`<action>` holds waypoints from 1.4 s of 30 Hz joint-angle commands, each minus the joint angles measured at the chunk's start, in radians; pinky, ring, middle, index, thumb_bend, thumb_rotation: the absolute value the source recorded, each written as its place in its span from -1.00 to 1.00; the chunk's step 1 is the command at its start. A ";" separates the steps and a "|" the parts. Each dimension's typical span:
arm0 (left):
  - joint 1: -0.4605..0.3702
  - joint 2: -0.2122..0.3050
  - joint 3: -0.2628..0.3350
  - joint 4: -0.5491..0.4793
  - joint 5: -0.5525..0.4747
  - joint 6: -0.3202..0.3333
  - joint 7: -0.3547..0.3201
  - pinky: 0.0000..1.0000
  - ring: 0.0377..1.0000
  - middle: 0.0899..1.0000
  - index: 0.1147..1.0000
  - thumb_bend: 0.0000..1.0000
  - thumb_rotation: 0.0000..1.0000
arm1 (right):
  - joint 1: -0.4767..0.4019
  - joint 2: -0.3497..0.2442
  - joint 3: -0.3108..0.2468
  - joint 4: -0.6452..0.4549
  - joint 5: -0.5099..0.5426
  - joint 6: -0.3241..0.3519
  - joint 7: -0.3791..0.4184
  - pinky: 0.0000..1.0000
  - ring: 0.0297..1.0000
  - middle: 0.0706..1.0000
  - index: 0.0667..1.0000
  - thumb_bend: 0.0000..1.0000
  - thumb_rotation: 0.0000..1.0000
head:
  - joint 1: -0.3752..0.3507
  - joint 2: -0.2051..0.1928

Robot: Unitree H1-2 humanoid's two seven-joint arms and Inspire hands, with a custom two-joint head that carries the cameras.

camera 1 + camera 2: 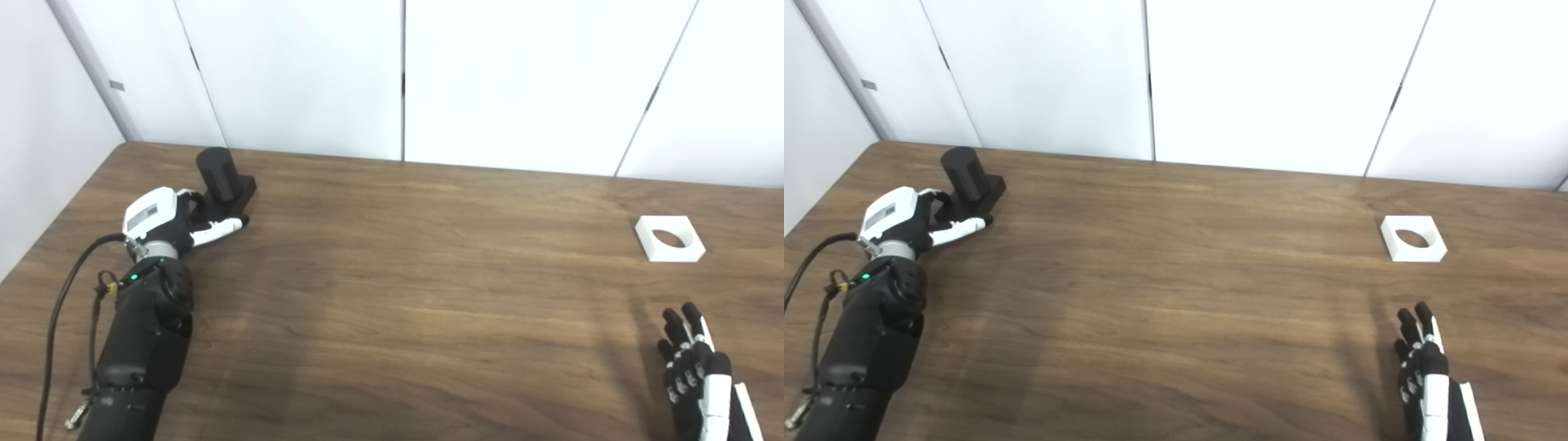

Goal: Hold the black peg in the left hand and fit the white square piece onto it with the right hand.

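- Left hand (160,223) at upper left of frame: fingers (217,229) open at the square base of the black peg (222,177), thumb side on the near edge. Not holding it.
- Peg tilts slightly, cylinder up; can't tell whether the base is on the desk (398,275).
- Right hand (1427,380) at lower right: fingers straight, close together, holding nothing.
- White square piece (1413,239) flat on the desk at right, round hole up, apart from the right hand.

No legible text, label, brand, number or sign anywhere.
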 commanded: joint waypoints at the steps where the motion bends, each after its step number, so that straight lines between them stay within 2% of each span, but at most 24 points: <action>1: -0.065 0.012 0.014 0.014 0.025 -0.003 0.029 0.66 0.82 0.80 0.60 0.84 0.44 | -0.005 0.040 0.003 -0.032 0.006 -0.003 0.001 1.00 1.00 0.93 1.00 0.26 1.00 | 0.003 0.000; 6: -0.092 0.011 0.021 0.077 0.060 -0.003 0.026 0.66 0.84 0.83 0.68 0.85 0.48 | -0.003 0.035 0.004 -0.034 0.002 -0.004 0.003 1.00 1.00 0.94 1.00 0.25 1.00 | 0.004 -0.002; 11: -0.096 0.005 0.028 0.087 0.088 -0.003 0.018 0.67 0.84 0.84 0.74 0.87 0.51 | -0.005 0.032 0.000 -0.029 -0.001 -0.007 0.003 1.00 1.00 0.94 1.00 0.22 1.00 | 0.010 -0.005; 19: -0.112 -0.005 0.053 0.109 0.115 -0.003 0.021 0.63 0.84 0.85 0.73 0.86 0.49 | -0.005 0.027 -0.005 -0.021 0.008 -0.012 0.007 1.00 1.00 0.93 1.00 0.22 1.00 | 0.016 -0.005; 26: -0.121 -0.006 0.040 0.131 0.141 -0.003 0.021 0.62 0.81 0.83 0.71 0.84 0.47 | -0.008 0.022 -0.006 -0.011 0.007 -0.021 0.012 1.00 1.00 0.94 1.00 0.23 1.00 | 0.015 -0.004; 32: -0.129 -0.016 0.028 0.147 0.134 -0.003 0.053 0.60 0.77 0.75 0.64 0.83 0.38 | -0.004 0.022 -0.005 -0.017 0.001 -0.014 0.011 1.00 1.00 0.93 1.00 0.24 1.00 | 0.015 -0.003; 38: -0.145 -0.018 0.018 0.192 0.154 -0.003 0.086 0.58 0.74 0.74 0.66 0.79 0.28 | -0.004 0.019 -0.006 -0.020 0.006 -0.012 0.014 1.00 1.00 0.93 1.00 0.22 1.00 | 0.028 -0.001; 42: -0.147 -0.008 -0.003 0.220 0.140 -0.003 0.113 0.55 0.74 0.72 0.58 0.76 0.23 | -0.003 0.019 -0.009 -0.024 0.013 -0.006 0.013 1.00 1.00 0.94 1.00 0.20 1.00 | 0.045 -0.004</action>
